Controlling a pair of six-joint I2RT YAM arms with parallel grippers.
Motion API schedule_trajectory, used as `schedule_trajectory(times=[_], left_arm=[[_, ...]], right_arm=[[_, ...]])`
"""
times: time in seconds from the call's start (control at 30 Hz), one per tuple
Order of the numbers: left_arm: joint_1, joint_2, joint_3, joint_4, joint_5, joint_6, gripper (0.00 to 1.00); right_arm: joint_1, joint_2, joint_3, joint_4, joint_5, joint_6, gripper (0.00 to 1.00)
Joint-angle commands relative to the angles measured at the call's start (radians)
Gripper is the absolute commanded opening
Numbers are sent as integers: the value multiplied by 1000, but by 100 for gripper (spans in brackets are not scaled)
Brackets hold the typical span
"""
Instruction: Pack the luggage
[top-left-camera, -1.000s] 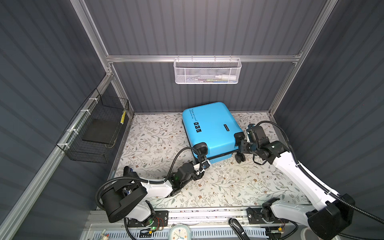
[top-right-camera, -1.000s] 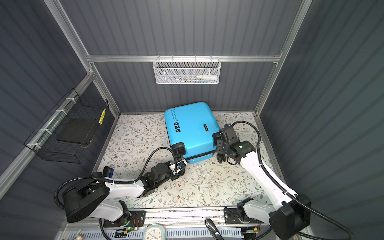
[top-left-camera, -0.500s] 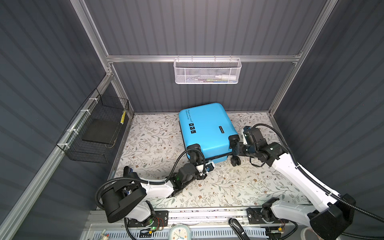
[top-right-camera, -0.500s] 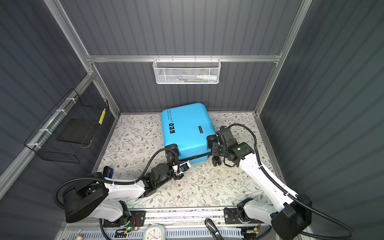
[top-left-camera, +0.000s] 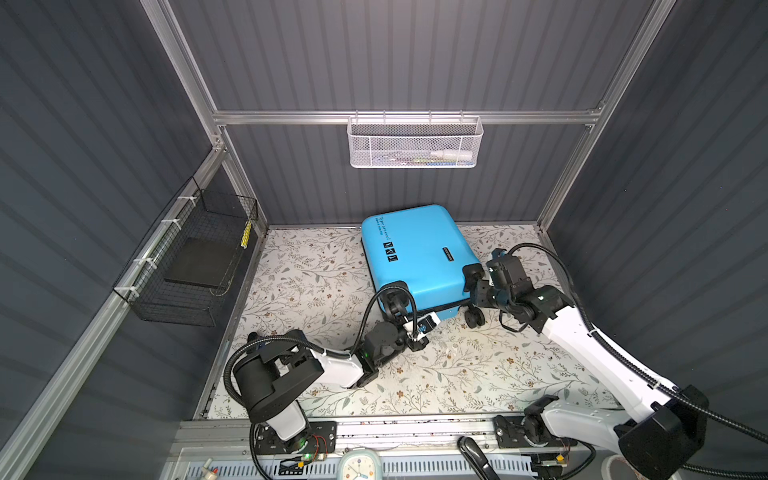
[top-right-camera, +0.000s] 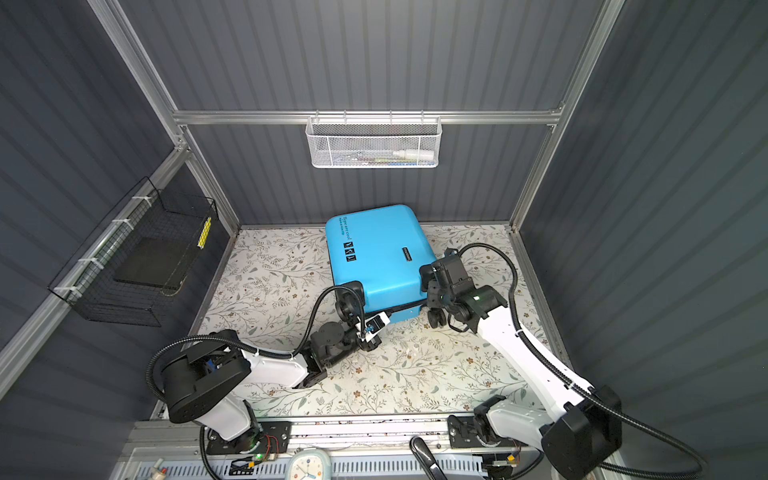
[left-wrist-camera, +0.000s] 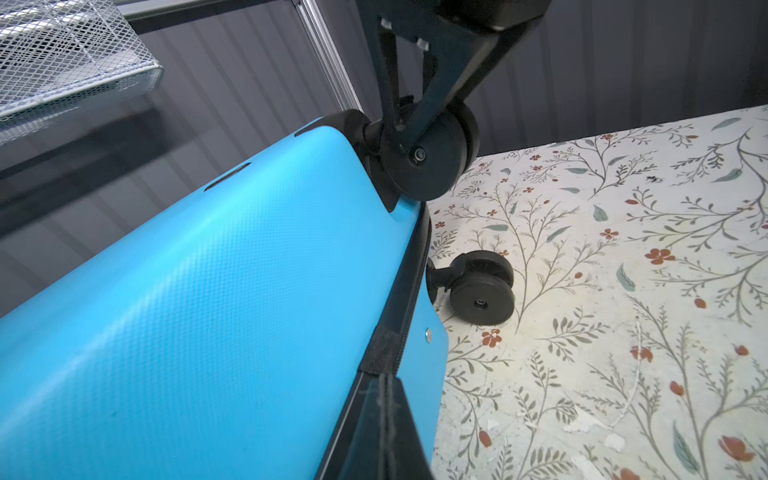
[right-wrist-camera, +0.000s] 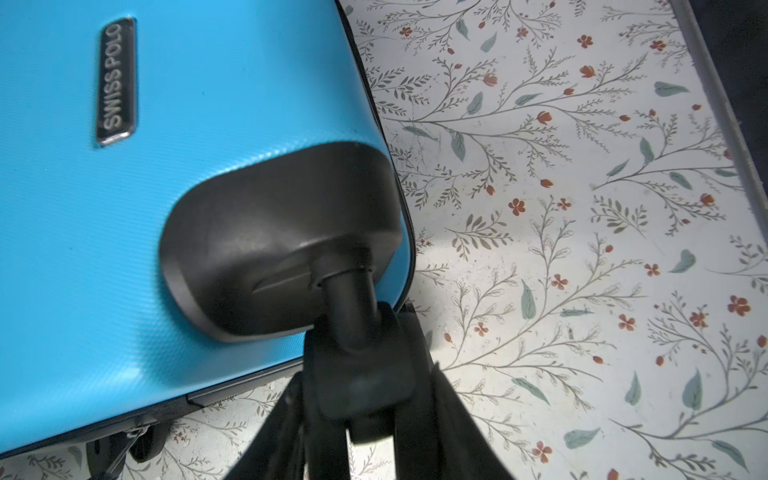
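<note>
The luggage (top-left-camera: 415, 253) (top-right-camera: 374, 257) is a bright blue hard-shell suitcase. It lies closed and flat on the floral mat near the back wall, wheels toward me. My right gripper (top-left-camera: 476, 286) (top-right-camera: 432, 289) (right-wrist-camera: 361, 332) holds its upper right wheel (left-wrist-camera: 424, 162), with a finger on each side of the wheel. My left gripper (top-left-camera: 411, 326) (top-right-camera: 365, 328) (left-wrist-camera: 386, 382) is shut, its tip against the black zipper band (left-wrist-camera: 395, 332) on the suitcase's near end. Nothing shows between its fingers.
A white mesh basket (top-left-camera: 415, 145) with small items hangs on the back wall. On the left wall hangs a black wire basket (top-left-camera: 195, 266) holding a dark flat slab. A lower suitcase wheel (top-left-camera: 473, 318) (left-wrist-camera: 482, 286) rests on the mat. A clock (top-left-camera: 360, 465) sits at the front rail.
The suitcase's near end is about where it was, with my right gripper still on the wheel. My left gripper has shifted along the near end and stays shut.
</note>
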Motion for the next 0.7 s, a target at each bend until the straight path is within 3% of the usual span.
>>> schedule_trajectory(times=[0.0,0.2,0.37,0.67], left_arm=[[-87,-38,22,142,216,37,0],[-88,-131,-61,80,128,6,2],[-88,-205,-110,-2,77,-29,20],[-88,-321,-153,-124,-3,-22,37]], right_arm=[[80,32,-31,94,-341,113,0],[80,31,-35,97,-333,115,0],[76,34,-35,97,-329,116,0],[76,29,-37,98,-333,123,0]])
